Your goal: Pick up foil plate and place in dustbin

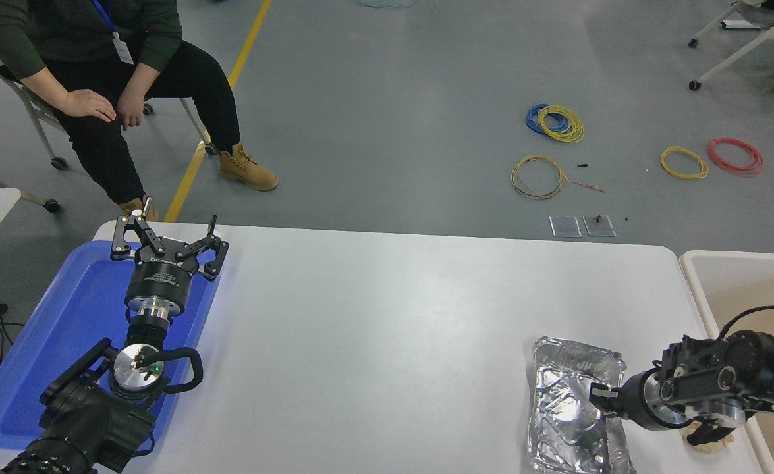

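The foil plate (568, 395), shiny and wrinkled, lies near the table's front right corner, its long side running toward the front edge. My right gripper (601, 398) comes in from the right and is closed on the plate's right rim; its fingertips are small and partly hidden by the foil. The dustbin (691, 280), cream-rimmed with a tan inside, stands just off the table's right edge, behind my right arm. My left gripper (166, 238) is open and parked over the far edge of the blue tray.
A blue plastic tray (51, 342) lies at the table's left under the left arm. A small beige wad of tissue (713, 444) lies under my right wrist. A person (97, 72) sits beyond the far left corner. Wire coils lie on the floor.
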Controlling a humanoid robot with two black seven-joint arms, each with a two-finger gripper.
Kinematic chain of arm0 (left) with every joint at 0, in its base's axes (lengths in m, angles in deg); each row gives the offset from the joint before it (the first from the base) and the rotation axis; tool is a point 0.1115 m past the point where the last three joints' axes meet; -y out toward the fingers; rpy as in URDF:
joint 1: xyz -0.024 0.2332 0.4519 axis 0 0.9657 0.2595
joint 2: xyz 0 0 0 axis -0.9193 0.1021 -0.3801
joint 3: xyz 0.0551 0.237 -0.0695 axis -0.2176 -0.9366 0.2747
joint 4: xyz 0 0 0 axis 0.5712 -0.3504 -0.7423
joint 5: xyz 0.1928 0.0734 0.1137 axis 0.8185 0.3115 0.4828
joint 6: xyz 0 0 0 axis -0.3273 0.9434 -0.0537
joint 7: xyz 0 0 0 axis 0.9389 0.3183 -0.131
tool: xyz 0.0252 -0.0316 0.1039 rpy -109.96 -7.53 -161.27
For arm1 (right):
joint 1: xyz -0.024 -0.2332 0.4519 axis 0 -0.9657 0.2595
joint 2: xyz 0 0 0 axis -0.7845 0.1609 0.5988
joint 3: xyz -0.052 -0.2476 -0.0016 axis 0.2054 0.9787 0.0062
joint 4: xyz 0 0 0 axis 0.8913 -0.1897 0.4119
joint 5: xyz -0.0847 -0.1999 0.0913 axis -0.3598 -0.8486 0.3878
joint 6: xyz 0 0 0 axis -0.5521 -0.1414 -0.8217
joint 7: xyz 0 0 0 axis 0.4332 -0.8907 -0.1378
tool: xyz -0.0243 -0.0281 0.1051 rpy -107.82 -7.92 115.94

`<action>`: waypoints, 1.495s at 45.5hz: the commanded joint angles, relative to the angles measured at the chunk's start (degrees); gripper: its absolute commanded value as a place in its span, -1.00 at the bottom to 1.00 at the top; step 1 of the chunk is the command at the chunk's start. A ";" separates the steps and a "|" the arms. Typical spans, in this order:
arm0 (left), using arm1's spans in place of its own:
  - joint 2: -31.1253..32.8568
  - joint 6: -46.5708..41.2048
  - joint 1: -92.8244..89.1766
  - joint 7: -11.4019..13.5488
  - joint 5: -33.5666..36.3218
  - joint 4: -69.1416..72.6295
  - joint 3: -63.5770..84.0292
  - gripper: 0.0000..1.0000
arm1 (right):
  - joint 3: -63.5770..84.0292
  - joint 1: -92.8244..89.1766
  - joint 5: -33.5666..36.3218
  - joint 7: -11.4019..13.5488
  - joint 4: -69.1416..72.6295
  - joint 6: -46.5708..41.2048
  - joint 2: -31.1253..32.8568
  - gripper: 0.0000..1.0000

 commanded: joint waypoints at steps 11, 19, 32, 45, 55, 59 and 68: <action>-0.03 -0.01 0.00 -0.01 0.00 0.00 0.00 1.00 | 3.58 8.82 -0.04 -0.09 3.23 -3.80 2.39 -1.00; 0.06 -0.01 0.00 -0.01 0.09 0.00 0.00 1.00 | 5.86 17.08 0.13 -0.01 6.48 -7.14 3.54 -1.00; -0.03 -0.01 0.00 -0.01 0.00 0.00 0.00 1.00 | 10.17 33.16 0.40 0.08 9.48 -15.48 4.68 -1.00; -0.03 -0.01 0.00 -0.01 0.00 0.00 0.00 1.00 | 13.07 44.42 0.13 0.34 9.48 -24.54 6.00 -1.00; -0.03 -0.01 0.00 -0.01 0.00 0.00 0.00 1.00 | 14.48 52.94 0.22 0.52 9.48 -31.65 7.14 -1.00; -0.03 -0.01 0.00 -0.01 0.00 0.00 0.00 1.00 | 15.00 56.37 0.22 0.52 9.56 -34.64 7.14 -1.00; -0.03 -0.01 0.00 -0.01 0.00 0.00 0.00 1.00 | 16.50 62.70 0.04 0.61 9.65 -39.48 7.06 -1.00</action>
